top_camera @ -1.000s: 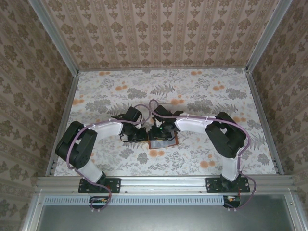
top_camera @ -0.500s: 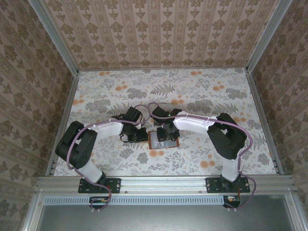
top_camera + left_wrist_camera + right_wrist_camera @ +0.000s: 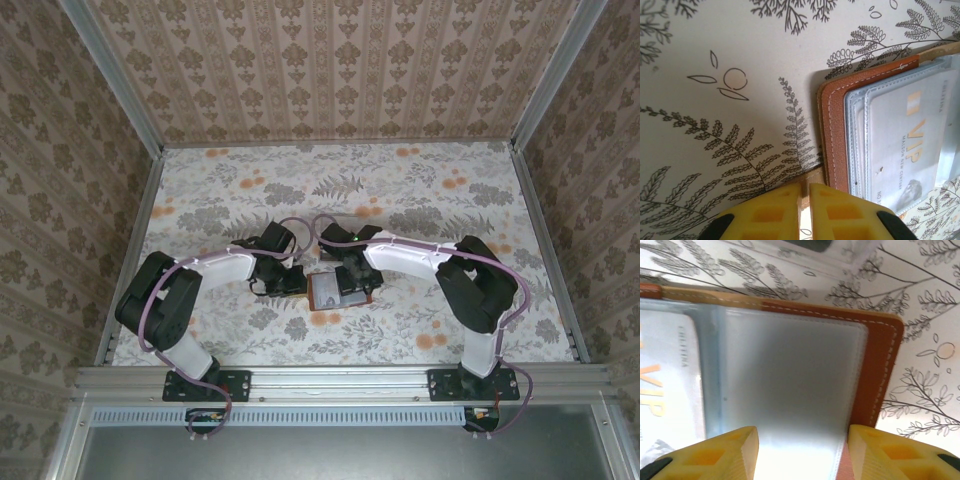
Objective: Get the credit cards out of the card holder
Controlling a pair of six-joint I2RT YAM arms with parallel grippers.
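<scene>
Two arms, both elbows bent outward and forearms reaching inward, so the wrists meet mid-table [image 3: 450, 190] with both grippers tipped down at the wallet [image 3: 335, 296].

Left gripper [image 3: 295, 283] sits at the wallet's left edge. Left wrist view: yellow fingers [image 3: 840, 215] almost together, only a thin slit between them. A thin tan edge running from the wallet's corner goes into that slit, so it looks pinched on the wallet's rim.

Right gripper [image 3: 350, 272] is over the wallet's right half. Right wrist view: right gripper [image 3: 802, 455] has its jaws well apart, one yellow finger [image 3: 715, 455] on each side of the pale panel. Nothing is held between them.

Counts:
- 1 wallet, lying open and flat on the floral table, brown rim [image 3: 832, 140] and white stitching, pale grey-blue panels inside.
- 1 card [image 3: 910, 150] visible, whitish with gold "VIP" lettering and small dark print, tucked in the clear pocket on the wallet's left half.
- In the right wrist view the same card [image 3: 670, 385] shows at the left, and the pocket right of it [image 3: 790, 380] looks empty.
- Can't tell whether more cards sit behind the first one.
- No card lies loose on the table.
</scene>
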